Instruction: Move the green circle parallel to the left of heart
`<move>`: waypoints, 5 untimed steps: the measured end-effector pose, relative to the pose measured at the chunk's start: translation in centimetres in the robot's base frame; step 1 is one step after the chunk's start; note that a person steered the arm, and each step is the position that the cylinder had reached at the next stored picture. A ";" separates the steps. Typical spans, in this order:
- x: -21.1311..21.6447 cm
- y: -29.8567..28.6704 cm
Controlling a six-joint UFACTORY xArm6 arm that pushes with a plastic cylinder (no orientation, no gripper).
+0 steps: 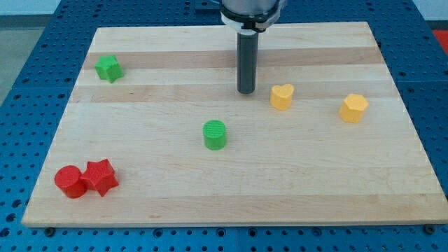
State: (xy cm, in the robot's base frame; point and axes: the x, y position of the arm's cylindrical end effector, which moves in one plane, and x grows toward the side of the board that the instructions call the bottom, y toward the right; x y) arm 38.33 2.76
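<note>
While my tip (246, 92) rests on the bench (336, 175) just to the view's left of the yellow heart (282, 96), the green circle (215, 134) lies below it and a little further to the view's left — near, but not touching. That offset is what the coming push turns on, I judge: the circle must travel toward the view's top to sit level with the heart, so the tip has to get round to the circle's lower side first. There are no jaws on this arm, only the bare rod, and it holds nothing. The wooden surface is flat and open around the circle. A yellow hexagon-like block (353, 108) sits well off to the tip's right in the view, a green star (108, 68) far to its left, and the red circle (70, 181) and red star (101, 176) touch each other far below-left — none crowd the path.
</note>
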 end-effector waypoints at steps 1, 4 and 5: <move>1.8 2.3; 4.8 9.5; 5.1 11.6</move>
